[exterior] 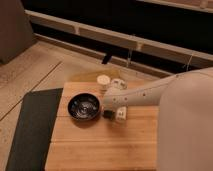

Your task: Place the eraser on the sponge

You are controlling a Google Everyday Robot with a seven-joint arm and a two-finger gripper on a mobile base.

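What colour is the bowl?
The bowl is glossy black, camera view; the gripper hangs close beside it.

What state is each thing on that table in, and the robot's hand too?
Black bowl: upright, looks empty.
White cup: standing upright behind the bowl.
Sponge: flat on the table beside the bowl.
White bar: beside the sponge, not on it.
Gripper: low over the table, by the sponge.

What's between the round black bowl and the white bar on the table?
In the camera view, the small blue-grey rectangular sponge lies between the black bowl and white bar; the gripper hangs over it.
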